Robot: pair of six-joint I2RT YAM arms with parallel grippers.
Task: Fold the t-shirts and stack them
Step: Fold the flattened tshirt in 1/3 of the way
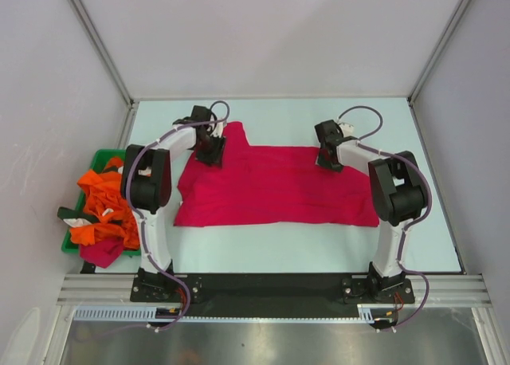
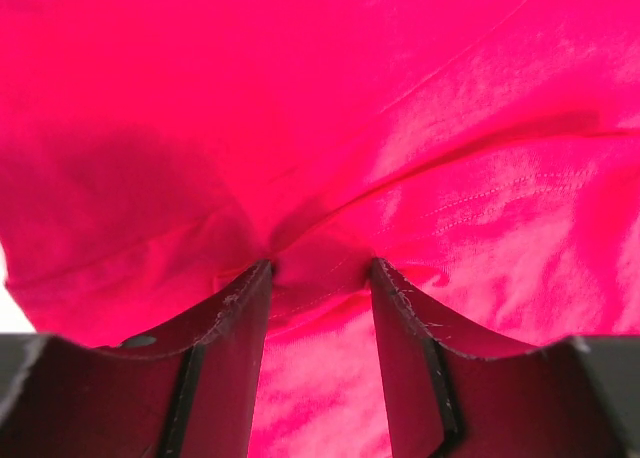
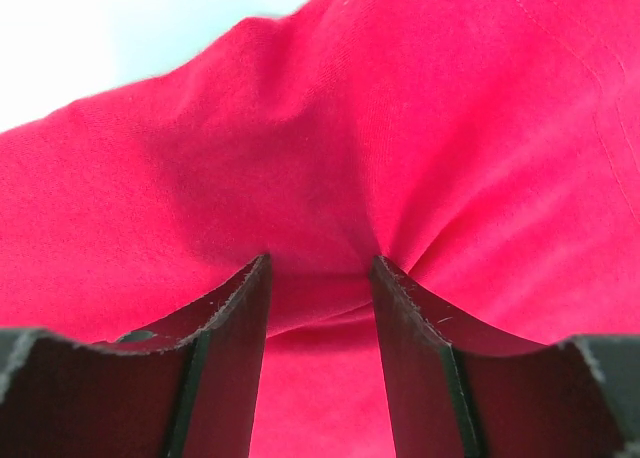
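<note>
**Two pincers reach down to the far edge of the pink shirt**

We see one pink t-shirt [image 1: 275,190] spread out in the middle of the table [image 1: 319,118]. It lies mostly flat, with a few long creases running across it. One sleeve pokes out at the far left corner.

The left pincer [image 1: 211,150] is at the far left edge of the shirt, right by that sleeve. The right pincer [image 1: 329,159] is at the far right edge. Both arms reach out over the cloth from the near side.

In the left wrist view, we look right down the two dark fingers [image 2: 235,328]. They are about half way apart, and the pink cloth lies under their tips. Folds run out from that spot like rays, but this pincer does not have hold of the shirt.

In the right wrist view it looks much the same. The fingers [image 3: 410,318] stand about half way apart with the pink cloth lying loose beneath them. The cloth rises in a hump beyond the tips, and a bit of pale table shows behind it.

At the left side of the table sits a green tray [image 1: 80,191]. The orange t-shirts [image 1: 100,198] lie in it in a messy heap. A bit of dark pink cloth hangs over its near end.
</note>
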